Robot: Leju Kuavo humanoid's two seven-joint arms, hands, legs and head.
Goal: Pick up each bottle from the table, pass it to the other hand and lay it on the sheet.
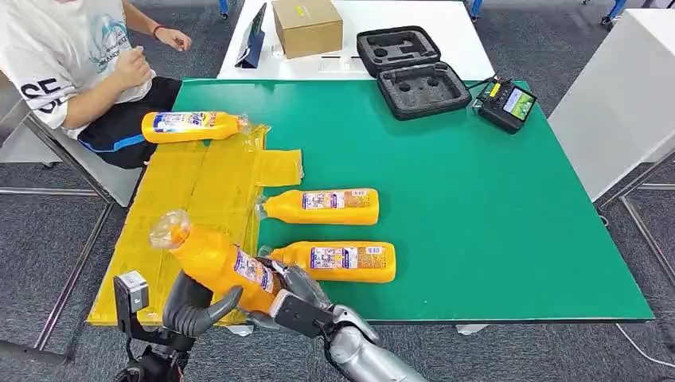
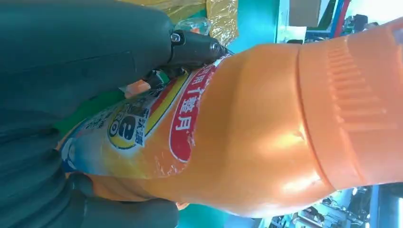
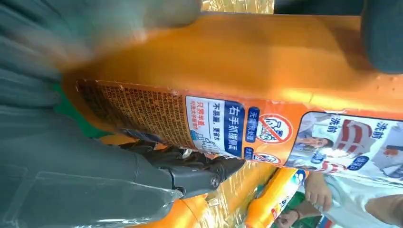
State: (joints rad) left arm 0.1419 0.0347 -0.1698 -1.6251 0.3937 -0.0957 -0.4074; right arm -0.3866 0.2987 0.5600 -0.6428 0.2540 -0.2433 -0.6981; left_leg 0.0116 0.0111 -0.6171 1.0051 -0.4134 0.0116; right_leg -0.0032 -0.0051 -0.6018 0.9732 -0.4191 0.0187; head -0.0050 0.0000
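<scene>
An orange bottle point(image 1: 219, 263) with a clear cap hangs tilted above the near edge of the yellow sheet point(image 1: 203, 187). My left hand point(image 1: 195, 306) grips it from below, and my right hand point(image 1: 290, 296) holds its base end. In the left wrist view the bottle point(image 2: 247, 133) lies between the left hand's point(image 2: 71, 61) thumb and fingers. The right wrist view shows its label point(image 3: 247, 71) against the right hand point(image 3: 71, 156). One bottle point(image 1: 191, 126) lies at the sheet's far end. Two more bottles point(image 1: 322, 206) point(image 1: 338, 261) lie on the green table mat point(image 1: 477, 199).
A person point(image 1: 72, 64) sits at the far left corner, hands raised in front of the body. A black foam case point(image 1: 410, 72), a handheld controller point(image 1: 507, 103) and a cardboard box point(image 1: 307, 25) sit at the back. White cabinet point(image 1: 621, 95) at right.
</scene>
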